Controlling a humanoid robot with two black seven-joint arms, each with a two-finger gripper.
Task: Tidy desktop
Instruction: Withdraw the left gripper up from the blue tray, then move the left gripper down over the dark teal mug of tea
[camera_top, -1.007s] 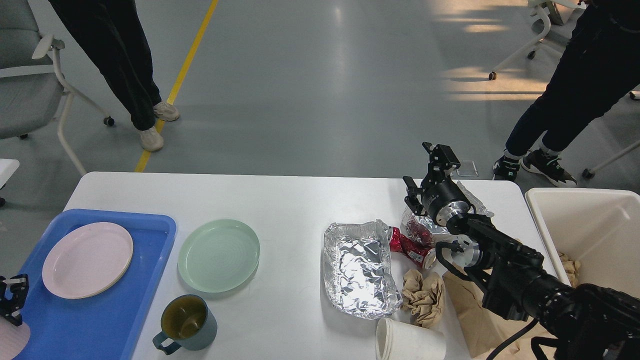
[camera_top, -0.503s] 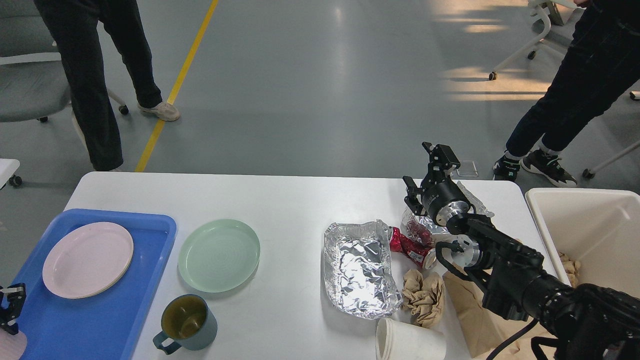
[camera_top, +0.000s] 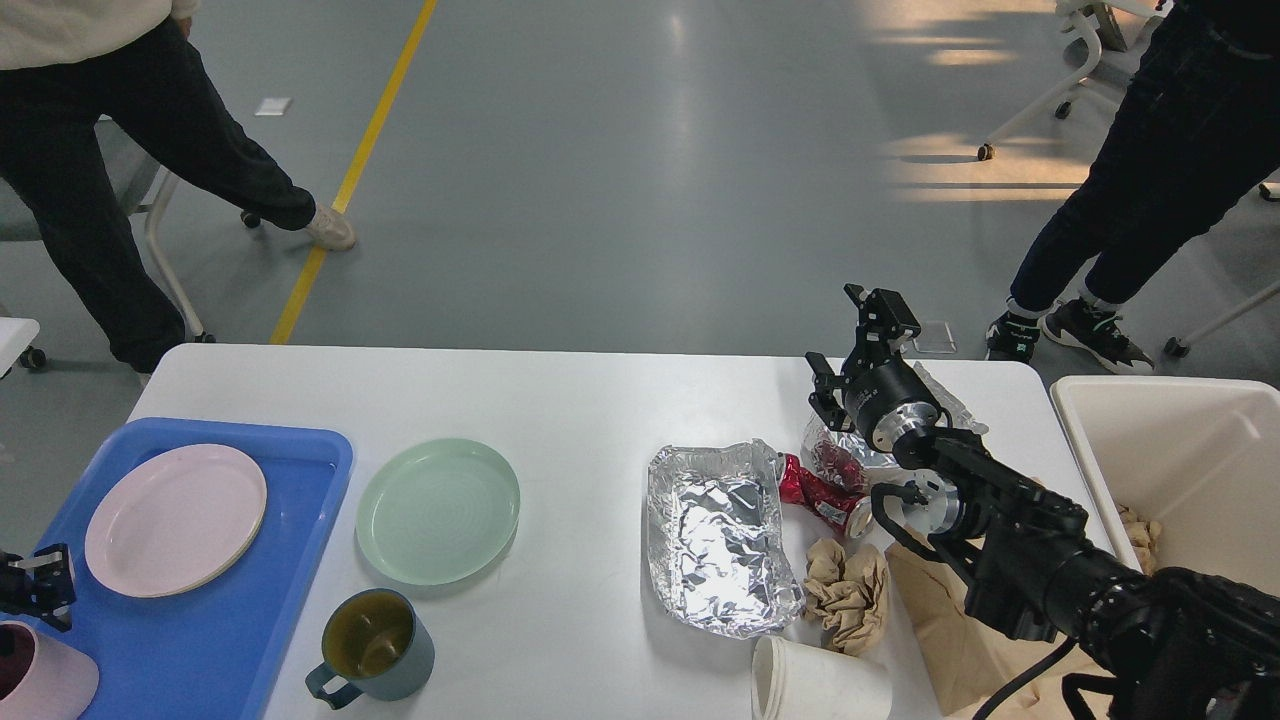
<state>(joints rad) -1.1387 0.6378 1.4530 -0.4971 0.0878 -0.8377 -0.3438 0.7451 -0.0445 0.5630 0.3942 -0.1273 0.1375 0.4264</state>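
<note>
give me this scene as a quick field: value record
desktop: white, cluttered
blue tray: left, holds pink plate
green plate: on desktop beside tray
mug: near front edge
foil tray: centre-right
trash: red wrapper, crumpled brown paper, white cup
bin: far right
right gripper: jaws open, empty
left gripper: state unclear

Cluttered desktop (camera_top: 600, 400): tray (camera_top: 200, 650), plate (camera_top: 438, 510), mug (camera_top: 372, 647)

No text can be read anywhere. The crushed red can (camera_top: 822, 497), right of centre in the frame beside the foil tray (camera_top: 718, 535), perhaps carries small white print, too blurred to make out.
</note>
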